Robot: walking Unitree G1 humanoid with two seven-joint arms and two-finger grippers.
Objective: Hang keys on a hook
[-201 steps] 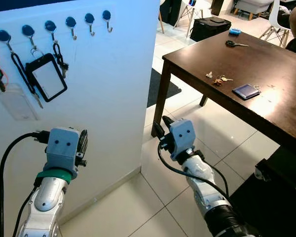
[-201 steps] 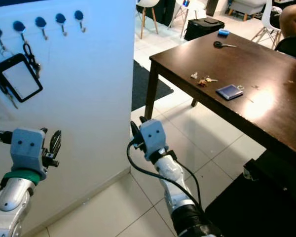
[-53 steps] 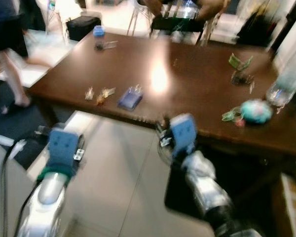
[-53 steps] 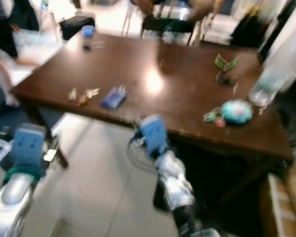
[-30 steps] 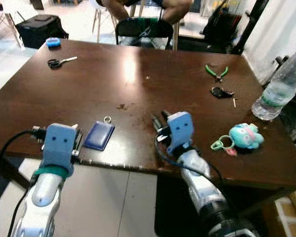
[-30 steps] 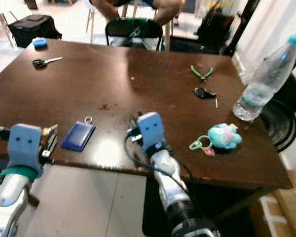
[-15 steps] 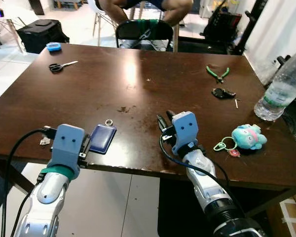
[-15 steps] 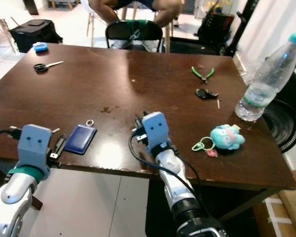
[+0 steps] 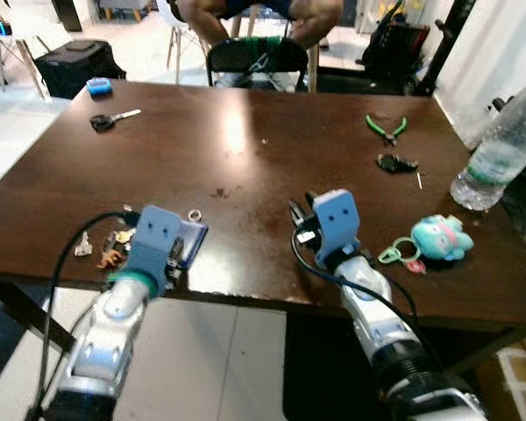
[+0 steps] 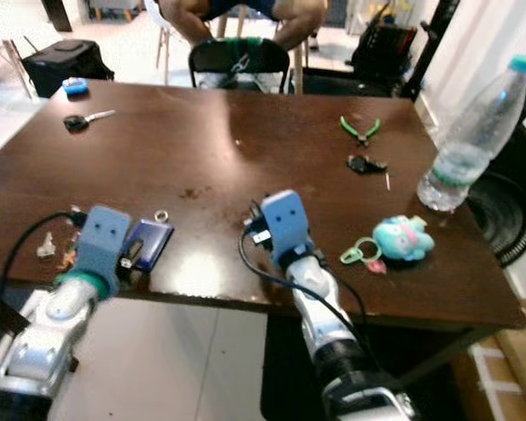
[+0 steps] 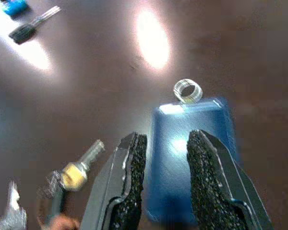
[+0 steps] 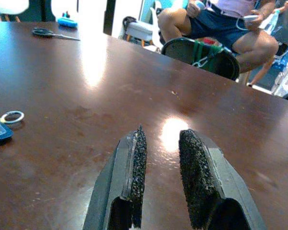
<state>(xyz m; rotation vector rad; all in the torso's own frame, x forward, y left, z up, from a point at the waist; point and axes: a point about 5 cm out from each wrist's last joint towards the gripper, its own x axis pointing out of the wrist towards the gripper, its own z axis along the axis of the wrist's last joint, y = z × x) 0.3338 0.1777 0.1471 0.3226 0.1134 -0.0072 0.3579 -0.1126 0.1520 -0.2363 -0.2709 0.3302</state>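
Keys (image 9: pixel 107 248) lie near the dark table's (image 9: pixel 245 158) left front edge, beside a blue card tag (image 11: pixel 189 153). Left gripper (image 11: pixel 165 179) hovers over the tag, fingers slightly parted, holding nothing. Right gripper (image 12: pixel 159 177) hovers mid-table, likewise slightly parted, empty.

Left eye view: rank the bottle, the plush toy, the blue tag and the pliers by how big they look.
1. Bottle, cut off by the frame edge.
2. Plush toy and blue tag: similar, and the left gripper covers part of the tag, so unranked.
3. Pliers, though farther away.
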